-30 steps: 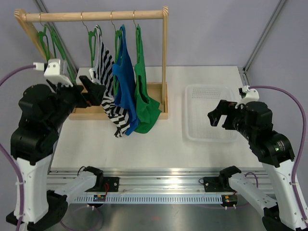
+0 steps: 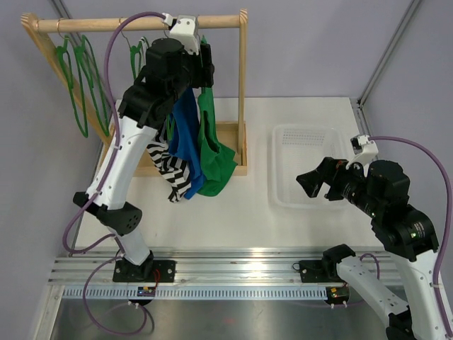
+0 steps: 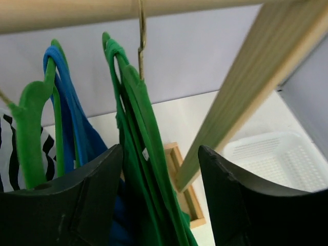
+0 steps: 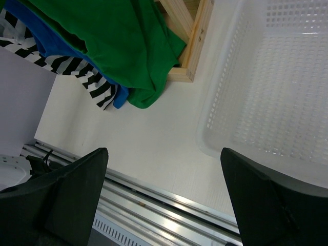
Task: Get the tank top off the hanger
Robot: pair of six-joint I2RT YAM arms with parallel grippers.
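Observation:
A green tank top (image 2: 214,156) hangs on a green hanger (image 3: 124,72) at the right end of the wooden rail (image 2: 106,24), beside a blue top (image 2: 185,131) and a black-and-white striped top (image 2: 172,172). My left gripper (image 2: 203,65) is raised just under the rail and is open. In the left wrist view the left gripper (image 3: 160,149) has its fingers on either side of the green tank top's strap (image 3: 146,154), not closed on it. My right gripper (image 2: 316,181) is open and empty, hovering over the table next to the basket; it also shows in the right wrist view (image 4: 164,154).
A white mesh basket (image 2: 277,170) sits on the table at the right. The rack's upright post (image 2: 243,85) stands right of the green top, on a wooden base frame (image 2: 244,168). Several empty green hangers (image 2: 74,74) hang at the rail's left end.
My left arm has swung right and toward the far side from beside the striped top to the rail at the green tank top. The right gripper has shifted slightly toward the near side.

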